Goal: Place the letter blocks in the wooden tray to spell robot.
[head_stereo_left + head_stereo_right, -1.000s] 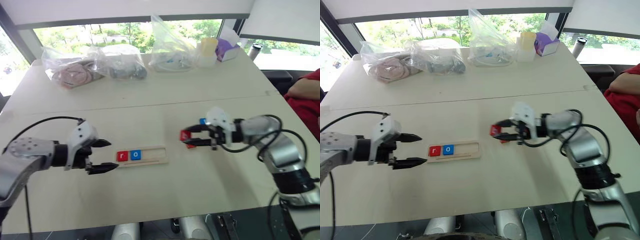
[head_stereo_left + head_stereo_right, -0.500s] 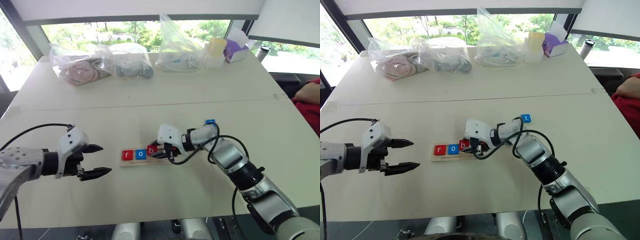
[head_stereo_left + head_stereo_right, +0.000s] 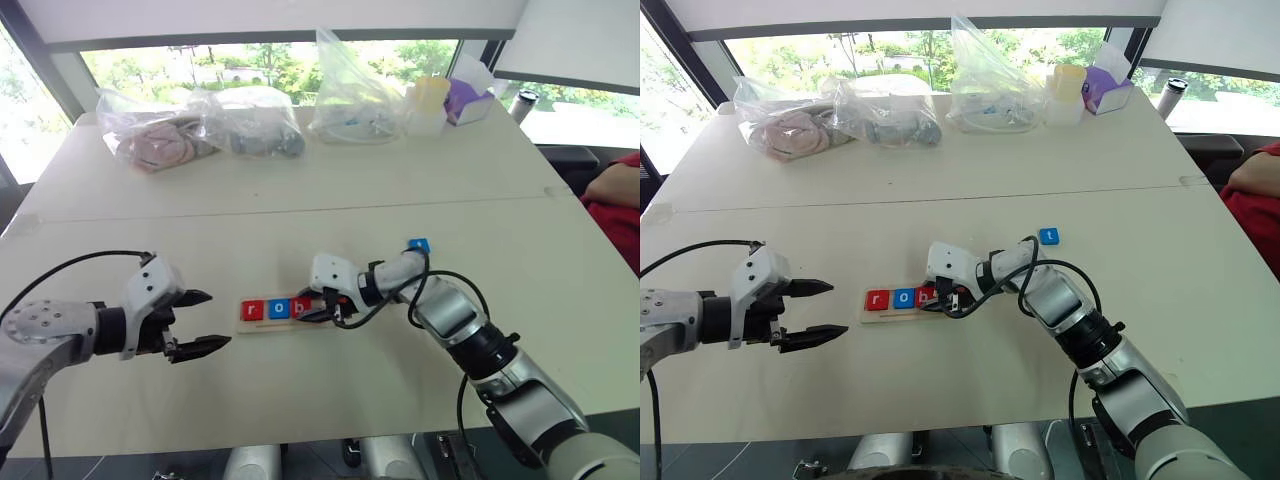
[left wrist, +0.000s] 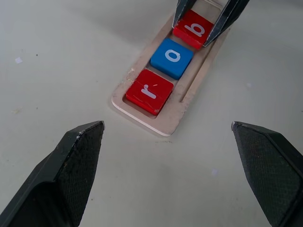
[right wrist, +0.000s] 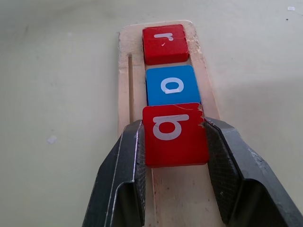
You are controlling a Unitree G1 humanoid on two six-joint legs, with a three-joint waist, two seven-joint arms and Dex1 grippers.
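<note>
- Right gripper (image 5: 175, 142) clamped on red b block (image 5: 174, 134), third slot of wooden tray (image 4: 189, 101), touching blue o (image 5: 171, 85).
- Left gripper (image 4: 168, 156) jaws apart, empty, near tray's r end.
- Blocks look light, rigid, slick; pinch opposite side edges.
- Blue t block (image 3: 1048, 236) lies apart on the table.
</note>
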